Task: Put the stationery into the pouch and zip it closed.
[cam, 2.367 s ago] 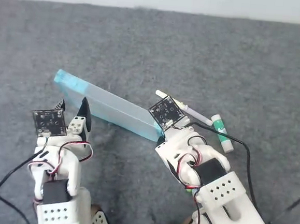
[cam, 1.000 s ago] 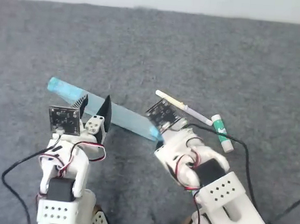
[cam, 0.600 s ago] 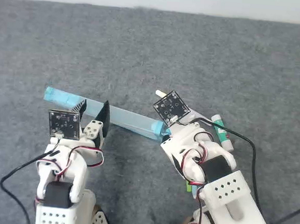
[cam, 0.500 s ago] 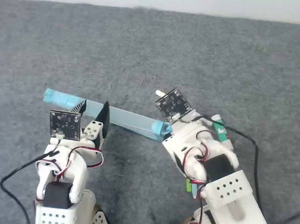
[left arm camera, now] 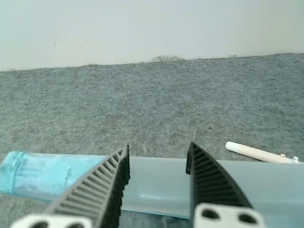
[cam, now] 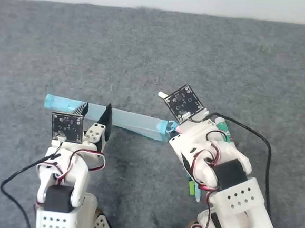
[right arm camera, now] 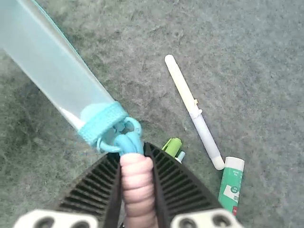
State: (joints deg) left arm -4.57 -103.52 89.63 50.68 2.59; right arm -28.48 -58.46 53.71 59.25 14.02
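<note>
While the right gripper (right arm camera: 132,152) is clamped shut on the pink ribbed zip pull (right arm camera: 135,178) at the teal-banded end of the translucent pale-blue zip pouch (right arm camera: 52,61), the left gripper (left arm camera: 158,151) hangs spread over the pouch body, jaws spaced along its length, not seen pinching it. High view: pouch (cam: 130,122) lies on the grey carpet (cam: 225,56), long axis from left-middle of frame to centre, dipping slightly rightward. Left gripper (cam: 96,109) sits left of the pouch's midpoint; right gripper (cam: 172,129) at its right end.

Key relation: the pull sits at the far right end of the axis, so any zipper travel likely runs leftward along it, toward the left gripper. Likely the left jaws must close on the body first to anchor it; otherwise the pouch could slide or twist.

Stationery is outside the pouch, just right of its end: long white pen (right arm camera: 192,109), green-and-white glue stick (right arm camera: 231,183), green marker tip (right arm camera: 172,145). Right arm is nearer to them.
</note>
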